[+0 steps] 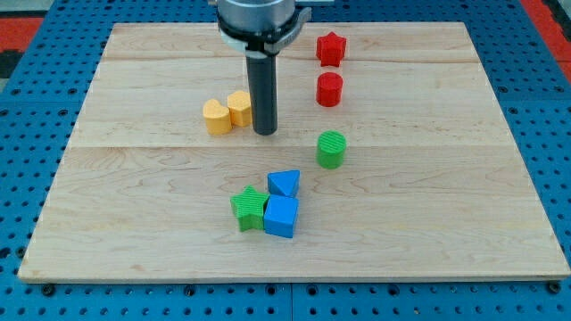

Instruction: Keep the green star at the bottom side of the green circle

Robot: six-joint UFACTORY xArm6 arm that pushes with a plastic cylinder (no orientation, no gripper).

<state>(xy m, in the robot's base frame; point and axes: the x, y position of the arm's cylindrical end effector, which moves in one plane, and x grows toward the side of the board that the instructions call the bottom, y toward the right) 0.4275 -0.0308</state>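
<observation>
My tip (264,132) on worktop (428,223), touching yellow blocks (227,113). No gripper fitted. Green star (249,208) below-left of green circle (331,149), touching blue cube (280,217).

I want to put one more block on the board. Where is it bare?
Bare: the view's left, beyond the yellow blocks; the right, past the green circle; the bottom strip below the green star. Crowded mid-board, around my tip.

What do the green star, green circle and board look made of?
Green star and green circle: probably printed plastic, matte, with fine ridges across their faces. Board: wood, light and unvarnished-looking, with visible grain and plank seams. My tip stands beside the yellow blocks, well above the star in the view.
</observation>
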